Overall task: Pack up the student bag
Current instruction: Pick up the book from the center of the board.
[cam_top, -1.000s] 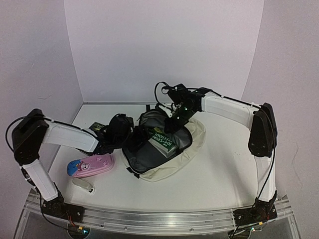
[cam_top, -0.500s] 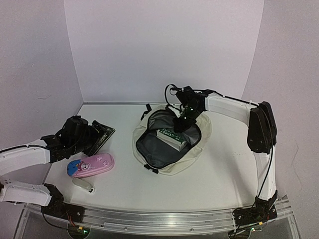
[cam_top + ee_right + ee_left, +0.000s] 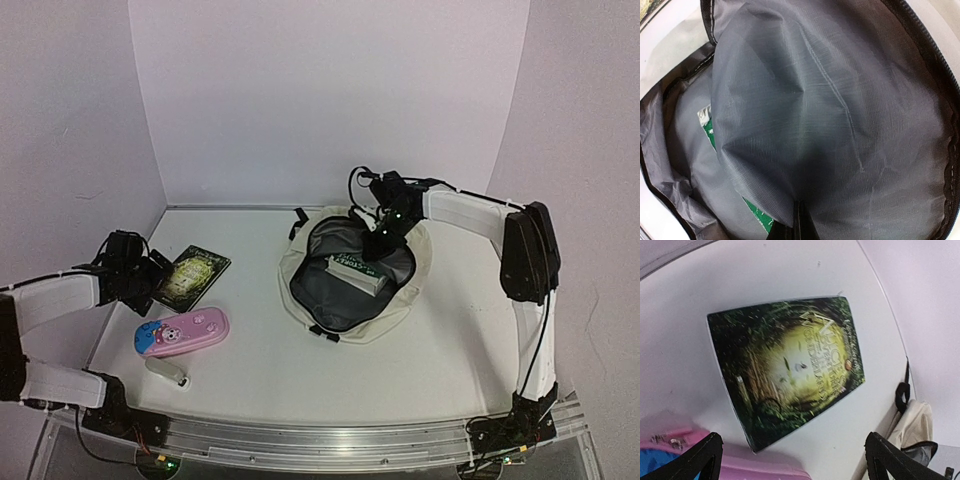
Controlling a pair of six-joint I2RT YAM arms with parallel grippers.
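Between right fingers (image 3: pixel 807 233) — pinched lining of the student bag (image 3: pixel 360 328).

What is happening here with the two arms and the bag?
The robot is packing the bag. The right gripper, shut on the bag, holds it open; a green book lies inside. The left gripper hangs open beside a dark book on the table; a pink pencil case lies nearby.
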